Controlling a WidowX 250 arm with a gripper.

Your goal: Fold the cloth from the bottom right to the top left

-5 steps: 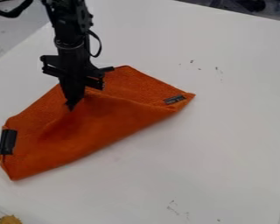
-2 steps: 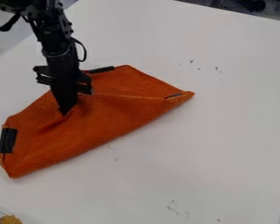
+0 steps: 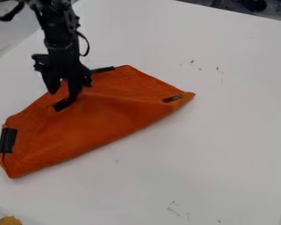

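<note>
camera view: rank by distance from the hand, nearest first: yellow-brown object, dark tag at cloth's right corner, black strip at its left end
1. Black strip, left end of cloth
2. Dark tag, right corner
3. Yellow-brown object, view's bottom-left

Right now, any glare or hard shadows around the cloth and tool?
Camera view: table bright and fairly evenly lit, no distinct glare spot; no hard shadow edge beside the cloth, just soft shading on its surface; tool very dark, so little surface detail shows against the orange.
</note>
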